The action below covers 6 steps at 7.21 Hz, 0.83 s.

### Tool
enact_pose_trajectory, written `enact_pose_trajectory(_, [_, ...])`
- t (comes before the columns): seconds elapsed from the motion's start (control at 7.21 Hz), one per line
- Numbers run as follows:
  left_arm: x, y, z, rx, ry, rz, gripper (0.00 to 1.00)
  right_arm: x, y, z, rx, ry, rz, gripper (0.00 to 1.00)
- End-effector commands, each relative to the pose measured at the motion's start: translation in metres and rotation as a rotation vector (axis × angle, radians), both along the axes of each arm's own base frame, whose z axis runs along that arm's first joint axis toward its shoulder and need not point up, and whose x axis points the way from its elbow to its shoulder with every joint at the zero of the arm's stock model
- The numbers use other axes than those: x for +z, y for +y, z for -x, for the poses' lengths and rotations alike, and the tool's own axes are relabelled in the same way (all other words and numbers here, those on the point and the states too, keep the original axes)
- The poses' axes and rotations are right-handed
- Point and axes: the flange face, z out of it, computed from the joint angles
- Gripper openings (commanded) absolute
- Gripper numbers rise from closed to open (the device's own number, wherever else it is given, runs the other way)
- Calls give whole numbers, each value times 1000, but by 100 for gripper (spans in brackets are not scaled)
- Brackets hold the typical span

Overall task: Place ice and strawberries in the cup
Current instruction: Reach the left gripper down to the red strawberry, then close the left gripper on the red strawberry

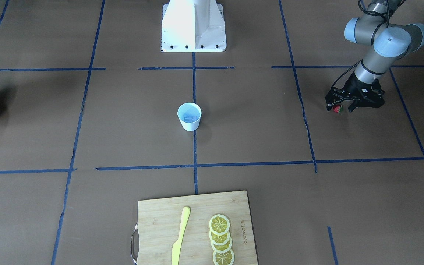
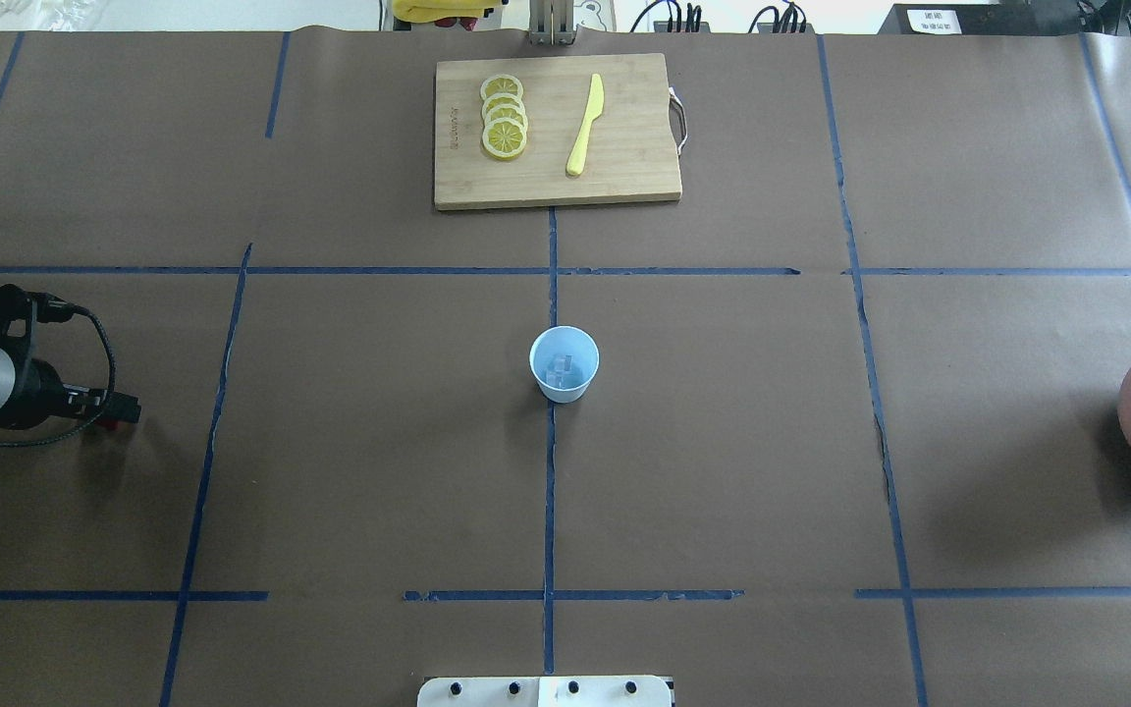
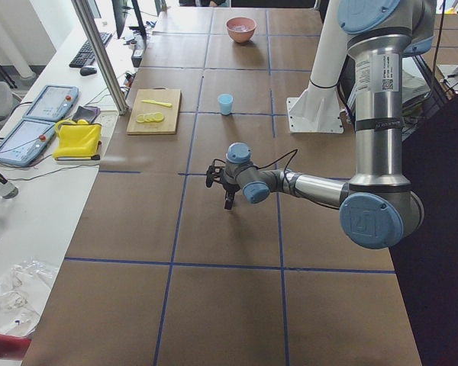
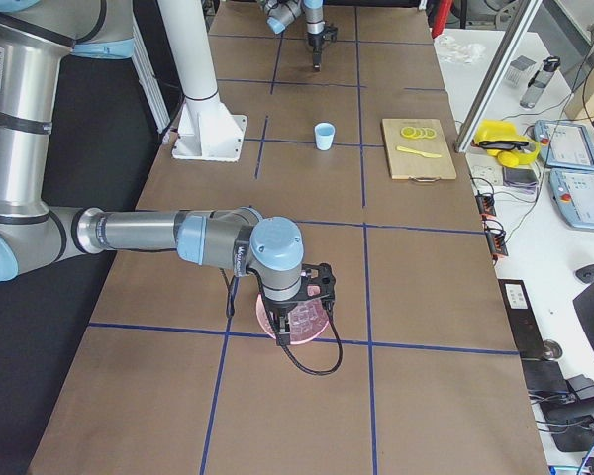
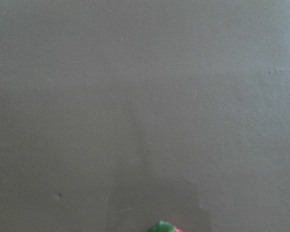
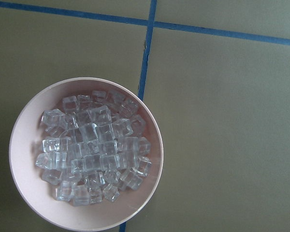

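The pale blue cup stands upright at the table's middle with a few ice cubes inside. The tiny red strawberry lies on the table at the robot's left. My left gripper points down, open, with its fingers on either side of the strawberry. The left wrist view shows only the strawberry's green top at its bottom edge. My right gripper hovers over the pinkish bowl, which is full of ice cubes. I cannot tell whether it is open or shut.
A wooden cutting board with a yellow knife and lemon slices lies at the table's far edge. The robot's white base is behind the cup. Blue tape lines cross the brown table.
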Motion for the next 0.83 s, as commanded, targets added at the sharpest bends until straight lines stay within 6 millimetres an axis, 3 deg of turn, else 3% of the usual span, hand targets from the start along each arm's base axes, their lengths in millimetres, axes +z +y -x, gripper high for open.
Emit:
enact_pose_trajectory(0.0, [-4, 2, 1, -1, 7, 2, 41, -2, 0, 0, 0, 0, -3, 99])
enact_pose_trajectory(0.14, [-5, 2, 3, -4, 9, 0, 15, -2, 0, 0, 0, 0, -3, 99])
enact_pose_trajectory(0.28, [-6, 2, 4, -4, 9, 0, 6, -2, 0, 0, 0, 0, -3, 99])
enact_pose_trajectory(0.42, [-10, 3, 4, 0, 12, 0, 1, -2, 0, 0, 2, 0, -2, 99])
enact_pose_trajectory(0.69, [-45, 7, 1, 42, 38, 35, 1, -2, 0, 0, 2, 0, -2, 99])
